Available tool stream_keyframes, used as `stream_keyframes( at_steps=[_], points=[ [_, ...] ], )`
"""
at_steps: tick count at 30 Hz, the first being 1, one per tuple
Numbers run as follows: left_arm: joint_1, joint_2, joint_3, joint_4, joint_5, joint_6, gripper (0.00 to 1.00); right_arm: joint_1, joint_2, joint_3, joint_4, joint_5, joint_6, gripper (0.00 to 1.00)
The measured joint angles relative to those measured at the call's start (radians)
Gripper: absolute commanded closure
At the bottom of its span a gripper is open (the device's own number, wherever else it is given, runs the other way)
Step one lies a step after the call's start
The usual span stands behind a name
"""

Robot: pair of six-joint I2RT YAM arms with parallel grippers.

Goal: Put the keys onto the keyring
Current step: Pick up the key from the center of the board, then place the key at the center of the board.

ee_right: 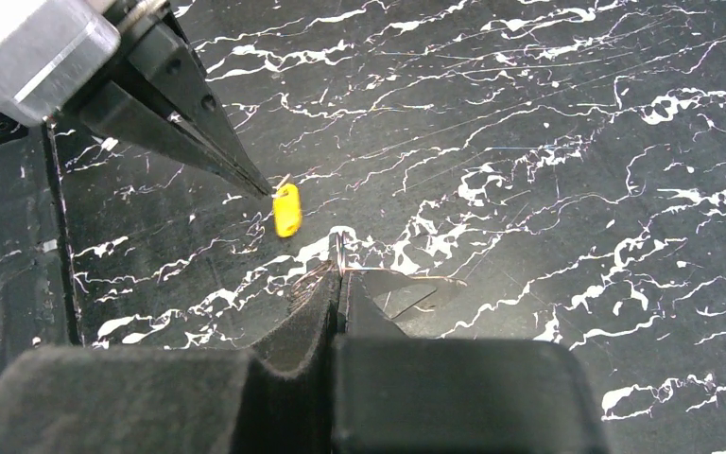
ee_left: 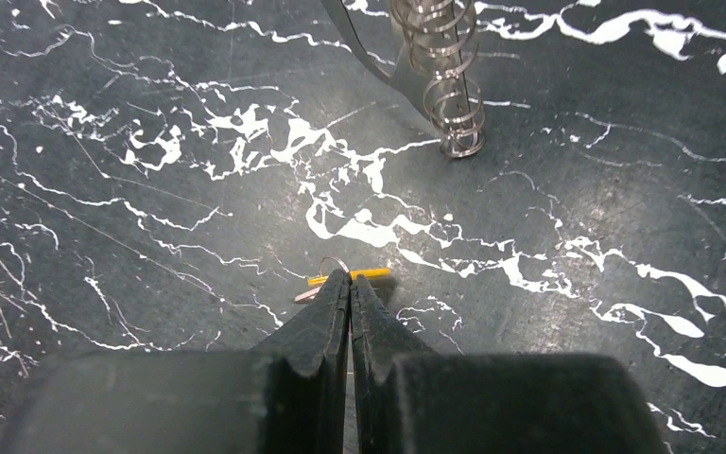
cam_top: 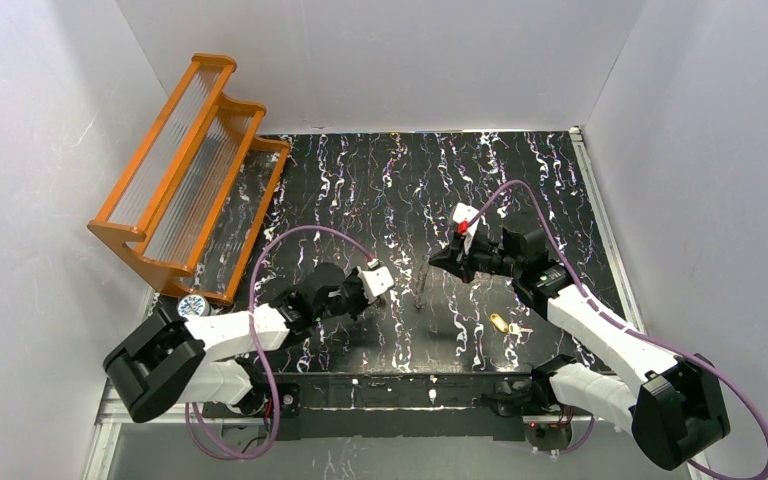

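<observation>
Well, left pincer (ee_left: 350, 281): squeezed tight on one key, and it sits to the left of the loose key.
Held key (ee_right: 286, 210): it has a yellow head and a tiny silver ring at one end. It sticks out sideways past the left pincer's tips.
Right pincer (ee_right: 338, 270): squeezed together on a shiny wire coil, the keyring. It is left of the loose key and farther from the arm bases.
Keyring (ee_right: 340, 244): a long wire coil shows, hanging from the right pincer's tips. It is just beside the held key and not touching it.
Loose key (cam_top: 500, 322): it lies flat on the counter beside the right arm, and nothing touches it.
Coil (ee_left: 440, 76): a shiny wire coil hangs from the right pincer, above the counter. It is left of the loose key and farther from the arm bases.
Rack (cam_top: 185, 165): orange, far to the left of the loose key, tipped at the counter's edge.
Counter (cam_top: 380, 180): black with white streaks.
</observation>
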Motion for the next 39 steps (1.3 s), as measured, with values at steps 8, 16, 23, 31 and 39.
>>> stream_keyframes(
  at_steps=[8,16,23,31,39],
  points=[
    [0.0,-0.121,0.0,-0.069,0.017,0.011,1.0,0.0,0.004,0.0,0.0,-0.051,-0.001,0.99],
    [0.0,-0.253,0.0,-0.132,0.113,0.117,1.0,0.0,0.019,0.0,0.0,-0.129,-0.004,0.99],
    [0.0,-0.316,0.0,-0.148,0.217,0.179,1.0,0.0,0.034,0.0,0.004,-0.213,-0.007,0.99],
    [0.0,-0.275,0.005,-0.164,0.229,0.155,1.0,0.007,0.037,0.0,0.017,-0.248,-0.015,0.99],
    [0.0,-0.083,0.023,-0.204,0.182,0.007,0.99,0.008,0.038,0.0,0.015,-0.191,-0.014,0.99]
  ],
)
